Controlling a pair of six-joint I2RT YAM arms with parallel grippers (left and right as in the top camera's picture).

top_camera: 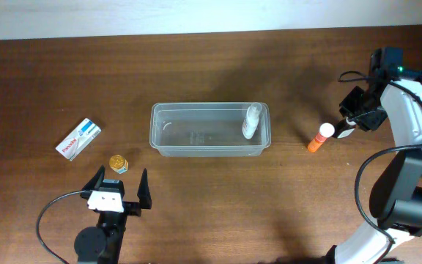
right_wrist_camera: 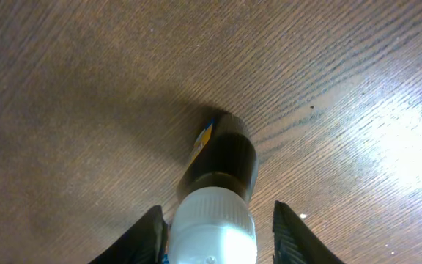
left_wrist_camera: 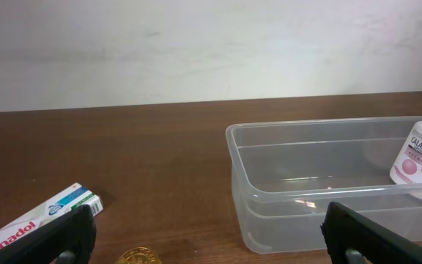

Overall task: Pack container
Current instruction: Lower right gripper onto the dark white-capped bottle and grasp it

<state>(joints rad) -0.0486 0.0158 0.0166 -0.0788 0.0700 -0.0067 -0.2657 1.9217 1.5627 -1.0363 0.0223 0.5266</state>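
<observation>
The clear container (top_camera: 204, 106) lies mid-table, also in the left wrist view (left_wrist_camera: 306, 202). A white Calamol bottle (top_camera: 251, 121) (left_wrist_camera: 418, 158) leans inside at its right end. My right gripper (top_camera: 347, 126) (right_wrist_camera: 218, 236) straddles an upright dark bottle (right_wrist_camera: 222, 161) with a white cap (right_wrist_camera: 211, 231). The left finger (right_wrist_camera: 143, 238) touches the cap. A gap remains at the right finger (right_wrist_camera: 299, 238). My left gripper (top_camera: 120, 188) (left_wrist_camera: 211, 246) stands wide open near the front edge, holding nothing.
An orange bottle with a white cap (top_camera: 318, 138) lies just left of the right gripper. A Panadol box (top_camera: 78, 138) (left_wrist_camera: 42, 218) and a small gold-lidded jar (top_camera: 118, 163) (left_wrist_camera: 139, 257) sit left of the container.
</observation>
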